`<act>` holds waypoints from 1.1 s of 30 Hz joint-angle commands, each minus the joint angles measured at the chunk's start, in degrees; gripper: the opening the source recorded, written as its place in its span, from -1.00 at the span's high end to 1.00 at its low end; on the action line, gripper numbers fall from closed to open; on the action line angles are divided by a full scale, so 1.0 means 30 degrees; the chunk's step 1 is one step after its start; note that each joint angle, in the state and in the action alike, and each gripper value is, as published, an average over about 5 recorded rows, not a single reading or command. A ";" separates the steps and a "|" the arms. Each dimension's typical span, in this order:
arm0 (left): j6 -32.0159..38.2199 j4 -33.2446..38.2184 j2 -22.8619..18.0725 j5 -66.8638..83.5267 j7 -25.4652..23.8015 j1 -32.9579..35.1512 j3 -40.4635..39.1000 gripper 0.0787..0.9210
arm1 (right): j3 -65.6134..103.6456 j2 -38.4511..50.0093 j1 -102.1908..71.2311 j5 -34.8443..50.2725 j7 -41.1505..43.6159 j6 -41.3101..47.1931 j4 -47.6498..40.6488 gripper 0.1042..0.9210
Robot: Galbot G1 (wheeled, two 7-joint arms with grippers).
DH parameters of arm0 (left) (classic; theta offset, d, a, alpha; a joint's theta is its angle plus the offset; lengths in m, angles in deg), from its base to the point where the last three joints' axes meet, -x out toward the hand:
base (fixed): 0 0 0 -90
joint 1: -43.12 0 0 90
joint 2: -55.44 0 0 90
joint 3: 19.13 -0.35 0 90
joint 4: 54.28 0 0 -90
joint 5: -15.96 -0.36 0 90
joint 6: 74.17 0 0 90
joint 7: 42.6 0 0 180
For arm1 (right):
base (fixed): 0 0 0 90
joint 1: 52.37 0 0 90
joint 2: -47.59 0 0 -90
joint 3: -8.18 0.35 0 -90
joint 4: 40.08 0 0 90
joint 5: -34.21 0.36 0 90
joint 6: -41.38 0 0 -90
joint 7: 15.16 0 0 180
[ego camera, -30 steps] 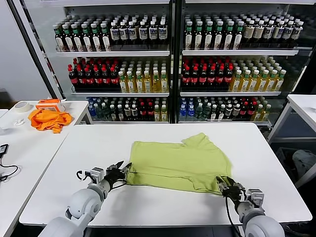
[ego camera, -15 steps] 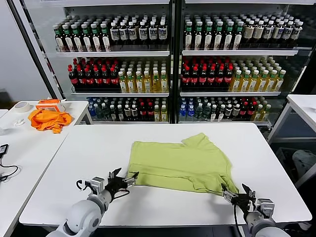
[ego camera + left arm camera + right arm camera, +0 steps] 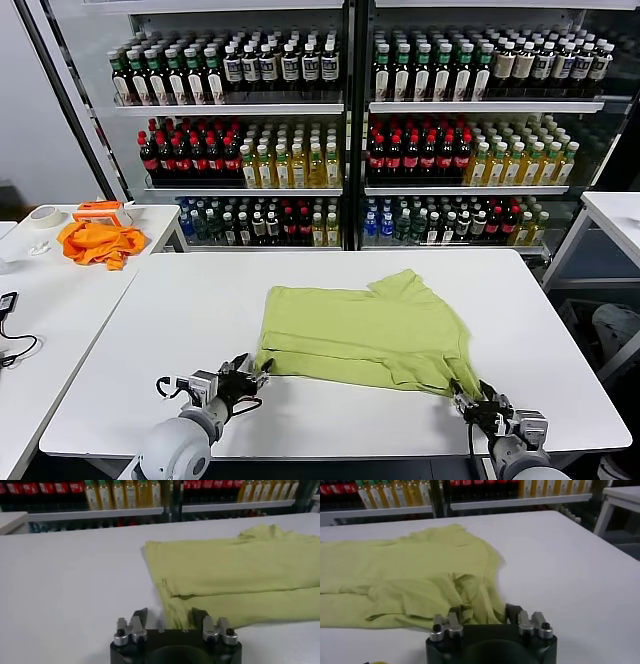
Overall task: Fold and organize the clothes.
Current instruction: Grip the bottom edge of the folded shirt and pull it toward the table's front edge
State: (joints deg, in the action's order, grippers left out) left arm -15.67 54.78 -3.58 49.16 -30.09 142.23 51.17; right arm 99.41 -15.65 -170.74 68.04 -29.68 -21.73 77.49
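The lime-green cotton T-shirt (image 3: 362, 335) lies partly folded on the white surface (image 3: 150, 330); further folds remain. Left pincer (image 3: 243, 376) and right pincer (image 3: 478, 401) straddle its near corners, jaws parted.

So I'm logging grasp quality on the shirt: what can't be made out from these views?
- Left end effector: the left wrist view shows the T-shirt corner between its fingers, but the housing hides whether they pinch it.
- Right end effector: bunched hem lies between the parted fingertips in the right wrist view, but whether they pinch it is unclear.
- Head view: both contacts too small.
- Printed graphic: not visible in any view.
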 commanded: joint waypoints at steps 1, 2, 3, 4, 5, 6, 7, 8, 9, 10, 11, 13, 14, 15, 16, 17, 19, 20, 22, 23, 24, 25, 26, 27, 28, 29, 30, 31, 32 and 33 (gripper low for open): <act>-0.0502 0.0078 -0.0180 -0.0304 0.0362 0.0234 -0.0245 0.02 | -0.0126 -0.0092 -0.0010 -0.0062 -0.0021 -0.0029 -0.0103 0.35; -0.0482 0.0048 -0.0196 -0.0347 0.0348 0.0182 -0.0267 0.09 | -0.0106 -0.0086 0.0013 -0.0054 -0.0004 -0.0053 -0.0113 0.41; -0.0455 0.0030 -0.0213 -0.0431 0.0336 0.0139 -0.0270 0.17 | -0.0079 -0.0084 0.0010 -0.0030 0.0012 -0.0079 -0.0080 0.50; -0.0426 0.0048 -0.0225 -0.0528 0.0335 0.0123 -0.0253 0.25 | -0.0045 -0.0085 -0.0020 0.0001 0.0031 -0.0096 0.0009 0.56; -0.0401 0.0140 -0.0219 -0.0621 0.0363 0.0157 -0.0218 0.31 | -0.0009 -0.0081 -0.0109 0.0028 0.0052 -0.0101 0.0152 0.63; -0.0386 0.0338 -0.0155 -0.0705 0.0380 0.0288 -0.0155 0.37 | 0.0022 -0.0062 -0.0275 0.0054 0.0073 -0.0096 0.0402 0.71; -0.0388 0.0558 -0.0062 -0.0776 0.0387 0.0475 -0.0078 0.46 | 0.0042 -0.0032 -0.0489 0.0070 0.0087 -0.0075 0.0687 0.77; -0.0397 0.0905 0.0069 -0.0849 0.0396 0.0742 0.0028 0.52 | 0.0058 0.0018 -0.0752 0.0061 0.0104 -0.0047 0.1019 0.83; -0.0406 0.1331 0.0235 -0.1013 0.0381 0.1105 0.0173 0.58 | 0.0086 0.0088 -0.1073 0.0030 0.0127 -0.0023 0.1385 0.89; -0.0410 0.1779 0.0402 -0.1269 0.0348 0.1555 0.0360 0.66 | 0.0126 0.0159 -0.1378 -0.0001 0.0156 -0.0008 0.1761 0.93; -0.0405 0.2167 0.0532 -0.1606 0.0316 0.1974 0.0545 0.72 | 0.0191 0.0221 -0.1655 -0.0026 0.0191 0.0005 0.2067 0.95; -0.0421 0.3186 0.0769 -0.2271 0.0282 0.3031 0.1000 0.86 | 0.0434 0.0329 -0.2192 -0.0054 0.0287 0.0070 0.2791 0.96; -0.0440 0.3616 0.0844 -0.2500 0.0307 0.3542 0.1199 0.91 | 0.0558 0.0362 -0.2389 -0.0048 0.0325 0.0109 0.3075 0.96; -0.0460 0.4035 0.0928 -0.2686 0.0355 0.4071 0.1392 0.94 | 0.0663 0.0410 -0.2593 -0.0041 0.0348 0.0159 0.3322 0.96; -0.0482 0.4459 0.1009 -0.2811 0.0426 0.4617 0.1583 0.98 | 0.0734 0.0465 -0.2775 -0.0045 0.0365 0.0205 0.3534 0.96; -0.0500 0.4772 0.1082 -0.2930 0.0507 0.5114 0.1755 0.99 | 0.0758 0.0523 -0.2945 -0.0062 0.0373 0.0230 0.3640 0.96; -0.0475 0.5281 0.1211 -0.3226 0.0767 0.6115 0.2113 0.99 | 0.0628 0.0651 -0.3362 -0.0212 0.0377 0.0250 0.3713 0.96; -0.0428 0.5483 0.1253 -0.3398 0.0961 0.6546 0.2244 0.99 | 0.0532 0.0683 -0.3592 -0.0348 0.0390 0.0227 0.3731 0.96; -0.0242 0.5922 0.1311 -0.3756 0.1347 0.7400 0.2505 0.99 | 0.0358 0.0664 -0.4117 -0.0713 0.0411 0.0145 0.3840 0.96; -0.0163 0.6144 0.1331 -0.3876 0.1488 0.7719 0.2607 0.99 | 0.0319 0.0618 -0.4333 -0.0874 0.0422 0.0100 0.3922 0.96; -0.0094 0.6343 0.1361 -0.3948 0.1562 0.7993 0.2730 0.99 | 0.0309 0.0560 -0.4508 -0.1019 0.0427 0.0062 0.4002 0.96; -0.0054 0.6494 0.1392 -0.3937 0.1570 0.8174 0.2858 0.99 | 0.0304 0.0507 -0.4623 -0.1139 0.0425 0.0034 0.4059 0.96; -0.0066 0.6550 0.1424 -0.3853 0.1556 0.8234 0.2961 0.99 | 0.0291 0.0464 -0.4660 -0.1231 0.0424 0.0021 0.4069 0.96; -0.0106 0.6492 0.1462 -0.3694 0.1557 0.8207 0.3055 0.99 | 0.0242 0.0430 -0.4663 -0.1366 0.0426 0.0026 0.4048 0.96; -0.0164 0.6356 0.1497 -0.3495 0.1547 0.8104 0.3125 0.99 | 0.0166 0.0399 -0.4651 -0.1548 0.0433 0.0053 0.4019 0.96; -0.0236 0.6207 0.1521 -0.3296 0.1547 0.7977 0.3163 0.99 | 0.0079 0.0377 -0.4639 -0.1700 0.0441 0.0082 0.3998 0.96; -0.0319 0.6067 0.1534 -0.3043 0.1542 0.7843 0.3188 0.99 | -0.0009 0.0339 -0.4657 -0.1850 0.0448 0.0123 0.4019 0.93; -0.0401 0.5978 0.1540 -0.2818 0.1526 0.7729 0.3196 0.98 | -0.0077 0.0302 -0.4690 -0.1977 0.0455 0.0170 0.4067 0.90; -0.0453 0.5984 0.1538 -0.2667 0.1488 0.7661 0.3173 0.97 | -0.0074 0.0266 -0.4736 -0.2044 0.0461 0.0207 0.4159 0.85; -0.0482 0.6054 0.1530 -0.2572 0.1460 0.7611 0.3119 0.94 | -0.0017 0.0243 -0.4777 -0.2041 0.0462 0.0231 0.4273 0.80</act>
State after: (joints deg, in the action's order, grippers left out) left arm -16.62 69.55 0.43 40.52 -26.79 160.19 58.45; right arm 99.89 -14.78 -182.90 64.04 -28.37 -21.12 88.79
